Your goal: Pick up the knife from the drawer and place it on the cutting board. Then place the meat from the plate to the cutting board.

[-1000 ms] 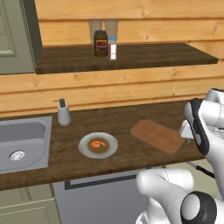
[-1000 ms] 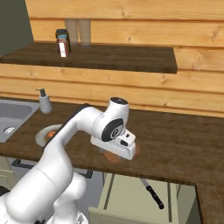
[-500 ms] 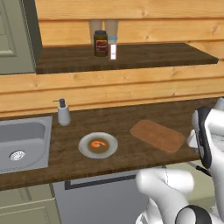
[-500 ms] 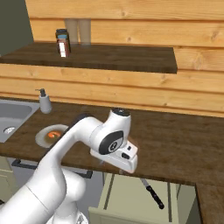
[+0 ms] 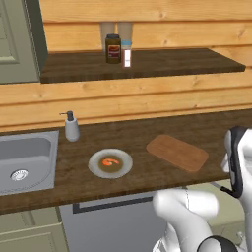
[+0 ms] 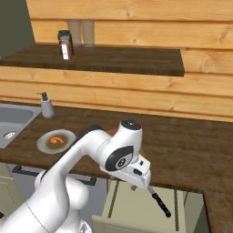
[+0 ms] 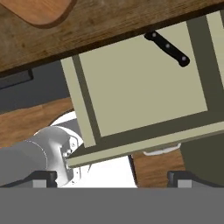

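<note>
reaching down toward the knife in the open drawer

hanging at the lower centre of the right base view, the gripper (image 6: 136, 185) sits just below the bench (image 6: 191, 150) edge, above the pulled-out drawer (image 7: 140, 100). its two finger tips stand wide apart at the bottom corners of the hand view, holding nothing. the pose looks chosen to come down on the knife (image 7: 167, 47), whose dark handle lies at the upper right of the hand view, its blade tucked under the bench edge; nothing else lies on the visible drawer floor. on the bench, the cutting board (image 5: 177, 152) lies bare, right of centre in the left base view. beside it the plate (image 5: 110, 163) holds the meat (image 5: 111, 161).
</note>
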Tool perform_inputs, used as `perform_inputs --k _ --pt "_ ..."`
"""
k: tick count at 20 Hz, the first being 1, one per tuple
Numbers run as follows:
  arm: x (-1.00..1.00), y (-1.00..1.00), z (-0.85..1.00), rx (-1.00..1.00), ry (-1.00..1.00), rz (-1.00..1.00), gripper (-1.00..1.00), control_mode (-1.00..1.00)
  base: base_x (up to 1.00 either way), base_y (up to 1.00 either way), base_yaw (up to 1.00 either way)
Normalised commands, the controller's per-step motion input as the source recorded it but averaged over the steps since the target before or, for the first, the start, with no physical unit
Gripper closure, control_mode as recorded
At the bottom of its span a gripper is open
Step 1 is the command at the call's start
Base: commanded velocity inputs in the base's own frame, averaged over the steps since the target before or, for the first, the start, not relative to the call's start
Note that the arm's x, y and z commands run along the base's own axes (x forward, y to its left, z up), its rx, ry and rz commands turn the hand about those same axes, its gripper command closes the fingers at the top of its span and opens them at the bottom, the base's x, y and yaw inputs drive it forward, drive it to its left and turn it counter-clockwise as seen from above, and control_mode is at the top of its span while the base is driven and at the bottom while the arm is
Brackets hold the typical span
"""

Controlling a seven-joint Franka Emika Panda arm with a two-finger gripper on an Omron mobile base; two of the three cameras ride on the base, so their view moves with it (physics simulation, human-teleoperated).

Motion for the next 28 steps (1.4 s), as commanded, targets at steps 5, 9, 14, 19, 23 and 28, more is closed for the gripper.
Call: perform_inputs --k 5,9,14,19,23,28 --pt "-0.11 -0.46 -0.18 0.0 -0.02 0.0 -1.0 -1.0 0.0 0.0 0.0" --pt "-0.19 -0.32 -0.29 0.0 -0.02 0.0 -1.0 -1.0 0.0 0.0 0.0" --pt "0.08 -0.17 -0.56 0.02 0.0 0.01 -1.0 -1.0 0.0 0.0 0.0" --pt "0.21 -0.15 -0.7 0.06 0.05 0.03 -1.0 -1.0 0.0 0.0 0.0" --pt "0.11 -0.05 -0.6 0.0 0.09 0.0 -1.0 -1.0 0.0 0.0 0.0" --pt "0.24 -0.03 -0.62 0.0 0.26 0.03 -1.0 -1.0 0.0 0.0 0.0"
